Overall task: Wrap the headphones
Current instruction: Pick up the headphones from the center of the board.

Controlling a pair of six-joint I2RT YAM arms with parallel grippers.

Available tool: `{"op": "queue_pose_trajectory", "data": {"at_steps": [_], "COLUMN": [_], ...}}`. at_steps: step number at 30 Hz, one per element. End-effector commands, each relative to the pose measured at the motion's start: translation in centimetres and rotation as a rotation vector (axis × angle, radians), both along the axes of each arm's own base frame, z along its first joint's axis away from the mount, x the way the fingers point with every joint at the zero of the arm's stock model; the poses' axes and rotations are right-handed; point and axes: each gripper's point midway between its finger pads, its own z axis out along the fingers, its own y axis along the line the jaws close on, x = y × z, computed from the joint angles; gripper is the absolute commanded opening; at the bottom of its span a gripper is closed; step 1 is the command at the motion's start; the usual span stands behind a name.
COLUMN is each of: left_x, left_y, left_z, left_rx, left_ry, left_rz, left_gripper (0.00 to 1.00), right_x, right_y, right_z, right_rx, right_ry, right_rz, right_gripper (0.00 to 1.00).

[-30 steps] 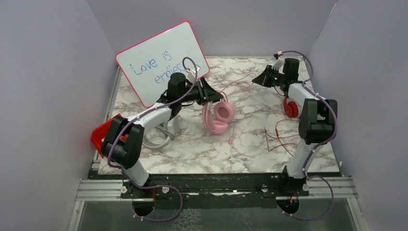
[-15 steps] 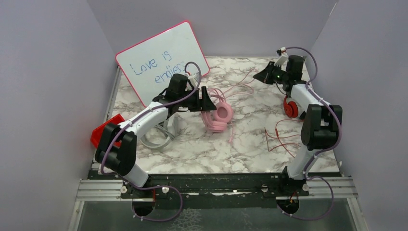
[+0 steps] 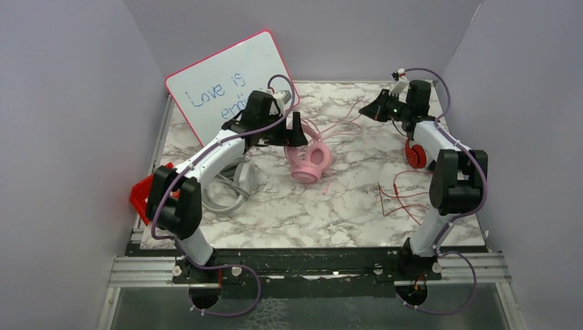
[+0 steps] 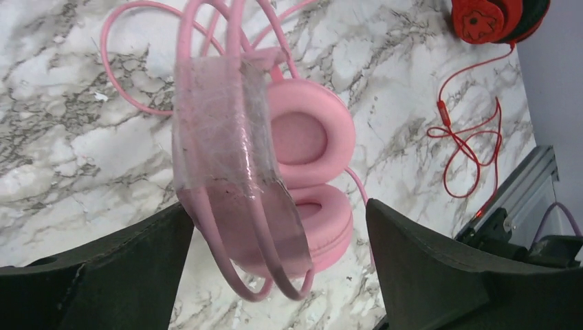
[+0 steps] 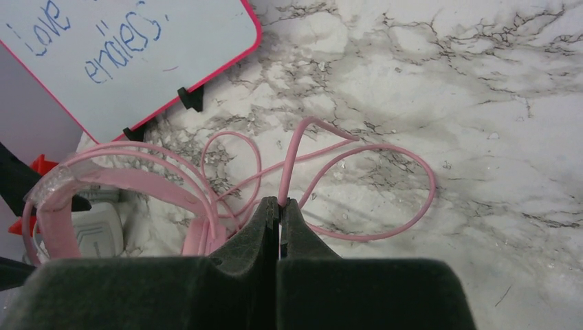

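Left gripper [image 4: 276, 213] I see spread wide, astride the headband of the pink over-ear headphones [image 4: 302, 137], which lie mid-far on the white marble-pattern table [image 3: 357, 199]. Right gripper [image 5: 280, 203], far right, pinches their thin pink cable [image 5: 294, 151]. Red plastic bin [image 3: 143, 194], near left: contents hidden.

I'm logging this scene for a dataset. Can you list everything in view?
pink headphones: one, pink, mid-table
pink cable: one, pink, looped behind them
grey-white headphones: one, left, beneath left arm
red-and-black headphones: one, right edge
red cable: one, red, loose, near right
whiteboard: one, white, pink rim, leaning far left
red object: one, left edge, partly hidden
table: one, marble
left gripper: open, astride pink headband
right gripper: shut on pink cable
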Motion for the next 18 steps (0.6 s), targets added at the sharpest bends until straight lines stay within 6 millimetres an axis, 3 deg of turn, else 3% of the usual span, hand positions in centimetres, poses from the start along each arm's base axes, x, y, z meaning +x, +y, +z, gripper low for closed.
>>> {"op": "queue_pose_trajectory", "data": {"at_steps": [1,5,8,13,15,16,18], "left_x": [3.0,4.4,5.2,4.7,4.7,4.5,3.9], "left_y": [0.2,0.2,-0.1,-1.2,-1.1,-0.9,-0.4], "left_z": [0.3,-1.7,-3.3,-4.0,-4.0,-4.0,-3.6], "left_rx": [-0.009,0.062,0.092,0.050,0.052,0.046,0.000], "left_ry": [-0.005,0.001,0.011,0.036,0.034,0.042,0.069], "left_rz": [0.038,0.024,-0.006,-0.075,-0.078,-0.081,-0.081], "left_gripper": [0.94,0.88,0.76,0.83,0.69,0.58,0.48], "right_x": [-0.3,-0.3,-0.2,-0.4,-0.5,-0.6,-0.7], "right_y": [0.3,0.4,0.6,0.8,1.1,1.4,1.6], "right_z": [2.5,2.8,2.6,2.1,1.7,1.5,1.1], "right_rx": [-0.021,-0.013,-0.007,-0.014,-0.021,-0.025,-0.041], "right_ry": [-0.084,-0.096,-0.093,-0.083,-0.074,-0.071,-0.067], "right_rz": [0.028,0.037,0.046,0.061,0.073,0.078,0.089], "right_gripper": [0.01,0.01,0.01,0.01,0.01,0.01,0.01]}}
